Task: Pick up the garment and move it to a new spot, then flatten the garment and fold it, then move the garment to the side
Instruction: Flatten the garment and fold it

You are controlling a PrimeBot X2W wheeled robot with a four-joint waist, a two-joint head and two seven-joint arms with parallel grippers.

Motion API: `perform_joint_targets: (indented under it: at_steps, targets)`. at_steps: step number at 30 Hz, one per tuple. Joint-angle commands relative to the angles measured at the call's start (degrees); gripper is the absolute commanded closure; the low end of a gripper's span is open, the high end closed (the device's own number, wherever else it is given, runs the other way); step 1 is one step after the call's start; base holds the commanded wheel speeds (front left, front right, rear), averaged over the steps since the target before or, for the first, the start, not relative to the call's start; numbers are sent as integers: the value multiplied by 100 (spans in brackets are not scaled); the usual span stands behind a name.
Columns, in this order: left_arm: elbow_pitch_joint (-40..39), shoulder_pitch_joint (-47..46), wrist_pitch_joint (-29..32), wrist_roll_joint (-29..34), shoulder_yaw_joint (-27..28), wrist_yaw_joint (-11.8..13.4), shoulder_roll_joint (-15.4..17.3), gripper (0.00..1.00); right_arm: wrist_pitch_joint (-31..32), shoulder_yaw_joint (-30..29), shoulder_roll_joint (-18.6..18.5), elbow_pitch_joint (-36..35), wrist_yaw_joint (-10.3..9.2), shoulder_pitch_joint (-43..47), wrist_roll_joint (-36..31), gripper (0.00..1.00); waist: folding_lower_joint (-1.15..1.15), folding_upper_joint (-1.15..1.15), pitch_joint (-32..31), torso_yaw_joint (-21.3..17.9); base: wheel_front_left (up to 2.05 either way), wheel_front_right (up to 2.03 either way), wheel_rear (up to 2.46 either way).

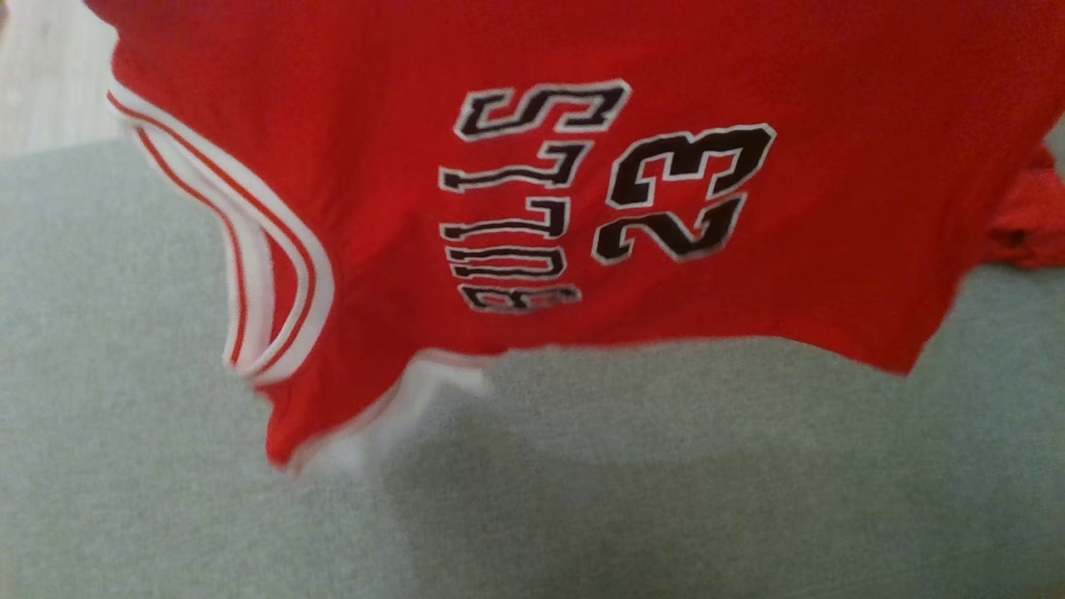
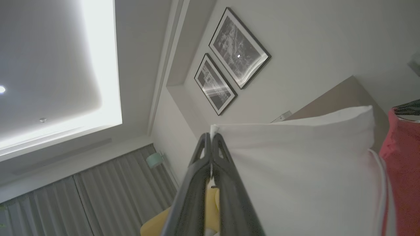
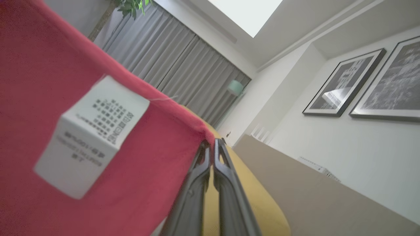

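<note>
Most of the ground under me is a soft grey cover (image 1: 666,482), and above it hangs the red jersey (image 1: 374,100), spread wide across the top of the head view. It hangs sideways, with its black lettering and the number 23 (image 1: 686,195) turned on their side. A white-and-red striped neckline (image 1: 266,266) hangs at my left, and the blurred lower edge is clear of the cover. A bunched bit of red touches the cover at the far right.

Grey curtains (image 3: 170,59) and two framed pictures (image 2: 239,49) show on the walls behind my fingers in the wrist views.

My left gripper (image 2: 211,137) is clenched, its two dark fingers pressed together on a corner of white cloth (image 2: 295,170). That cloth runs across to red fabric at that view's right edge. I cannot tell which part of the jersey the white piece is.

My right gripper (image 3: 211,144) is clenched too, nipping the edge of the red fabric right at its tips. Beside it a small white care label (image 3: 92,136) sticks out from the cloth.
</note>
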Motion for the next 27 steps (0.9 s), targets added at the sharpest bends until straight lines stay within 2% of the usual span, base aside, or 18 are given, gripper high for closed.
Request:
perform_joint_targets:
  at_steps: [1, 9, 17, 20, 27]
  targets:
    - [103, -364, 109, -22, 194, -14, 238, 100, 51, 149, -112, 57, 39, -270, 101, 100, 0, 0, 280, 27, 0, 0, 0]
    - [1305, -1828, 199, 330, -305, -78, -62, 100, -280, 1135, 164, 1604, 39, -2090, 445, 100, 0, 0, 1646, 179, 0, 0, 0]
    - [2386, -3443, -354, 1002, -318, -81, -542, 100, -1279, 1204, 310, 2706, 39, -3817, -160, 100, 0, 0, 2413, 324, 0, 0, 0]
    - [2372, -3467, -430, 945, -348, -83, -606, 100, -1503, 1324, 280, 2966, 39, -4031, -346, 100, 0, 0, 2523, 421, 0, 0, 0]
    - [1587, -2450, -453, 711, -317, -84, -232, 100, -1761, 1576, 236, 3445, 39, -3672, -321, 100, 0, 0, 2733, 578, 0, 0, 0]
